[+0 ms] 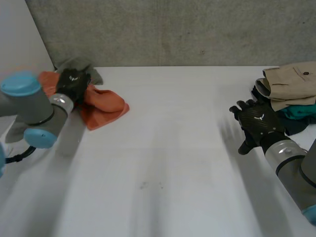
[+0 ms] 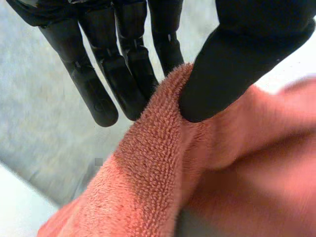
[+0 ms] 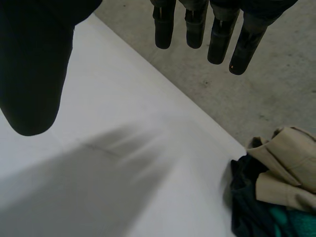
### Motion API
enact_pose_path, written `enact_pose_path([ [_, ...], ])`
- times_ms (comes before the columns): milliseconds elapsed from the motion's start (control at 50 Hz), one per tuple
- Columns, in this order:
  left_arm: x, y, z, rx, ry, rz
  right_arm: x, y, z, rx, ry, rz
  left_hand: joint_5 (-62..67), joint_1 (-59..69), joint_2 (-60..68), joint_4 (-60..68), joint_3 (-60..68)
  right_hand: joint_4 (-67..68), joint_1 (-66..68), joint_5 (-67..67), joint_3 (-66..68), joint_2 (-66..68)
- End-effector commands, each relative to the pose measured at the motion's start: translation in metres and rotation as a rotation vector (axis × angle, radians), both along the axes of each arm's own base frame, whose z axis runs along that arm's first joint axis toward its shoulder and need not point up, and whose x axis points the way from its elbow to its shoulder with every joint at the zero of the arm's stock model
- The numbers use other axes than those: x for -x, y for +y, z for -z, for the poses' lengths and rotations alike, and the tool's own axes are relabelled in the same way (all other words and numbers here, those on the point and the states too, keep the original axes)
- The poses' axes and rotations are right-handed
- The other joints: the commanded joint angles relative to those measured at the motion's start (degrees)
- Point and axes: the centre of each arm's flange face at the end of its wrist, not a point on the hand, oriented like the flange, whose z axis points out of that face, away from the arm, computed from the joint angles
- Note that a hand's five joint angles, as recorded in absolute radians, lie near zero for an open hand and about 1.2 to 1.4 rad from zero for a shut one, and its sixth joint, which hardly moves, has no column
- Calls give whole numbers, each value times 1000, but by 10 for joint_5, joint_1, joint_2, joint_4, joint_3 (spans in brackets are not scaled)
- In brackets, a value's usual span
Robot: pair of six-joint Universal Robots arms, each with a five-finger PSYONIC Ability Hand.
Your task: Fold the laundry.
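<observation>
An orange terry cloth (image 1: pixel 104 105) lies bunched at the table's far left. My left hand (image 1: pixel 73 84) holds up its back part. In the left wrist view the thumb (image 2: pixel 237 59) presses a raised fold of the orange cloth (image 2: pixel 148 173) against the fingers (image 2: pixel 126 74), pinching it. My right hand (image 1: pixel 257 124) hovers over the right side of the table, open and holding nothing. In its own wrist view its fingers (image 3: pixel 192 24) are straight and spread apart from the thumb above bare table.
A grey-green cloth (image 1: pixel 79 64) lies behind the orange one at the table's far left corner. At the far right edge sits a pile: a beige garment (image 1: pixel 291 84) on teal (image 1: pixel 297 112) and dark clothes, seen also as a clothes pile (image 3: pixel 276 192). A grey wall stands behind the white table (image 1: pixel 168 163).
</observation>
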Motion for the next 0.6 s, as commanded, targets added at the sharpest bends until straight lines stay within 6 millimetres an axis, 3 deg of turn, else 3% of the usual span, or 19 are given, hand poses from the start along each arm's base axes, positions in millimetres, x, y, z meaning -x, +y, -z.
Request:
enact_pose_path([
  [20,78,116,-62,-118,298,250,5,-14,-16,50,-13,34,143,158,115,114,118,-38,-17,-35,-26,-28],
  [80,105,159,-68,-175,358,365,12,-22,-28,85,-19,71,143,158,115,114,118,-38,-17,-35,-26,-28],
  [100,119,184,-65,-220,378,424,13,-23,-30,88,-19,74,143,158,115,114,118,-38,-17,-35,-26,-28],
  [180,141,226,-43,-328,382,509,13,-27,-35,102,-22,78,143,158,115,114,118,-38,-17,-35,-26,-28],
  [220,148,237,-31,-366,361,527,13,-29,-38,110,-22,78,143,158,115,114,118,-38,-17,-35,-26,-28],
  [240,152,242,-25,-382,351,539,13,-29,-38,113,-23,78,77,91,49,47,52,-38,-17,-35,-26,-28],
  [260,158,252,-16,-405,332,562,13,-30,-40,117,-23,78,-250,-236,-278,-280,-275,-38,-17,-35,-26,-28],
  [280,161,257,-12,-415,323,570,13,-31,-41,122,-24,78,-389,-374,-417,-418,-413,-38,-17,-35,-26,-28],
  [320,164,262,-12,-422,322,581,13,-32,-44,130,-25,78,-482,-468,-510,-512,-507,-38,-17,-35,-26,-28],
  [400,160,253,-25,-392,342,556,12,-34,-46,130,-25,73,-513,-498,-541,-542,-538,-38,-17,-35,-26,-28],
  [480,130,211,-57,-291,394,440,10,-32,-47,107,-23,63,-506,-491,-534,-536,-531,-38,-17,-35,-26,-28],
  [600,105,173,-73,-195,386,339,6,-23,-47,19,-7,45,-478,-463,-506,-507,-502,-38,-17,-35,-26,-28],
])
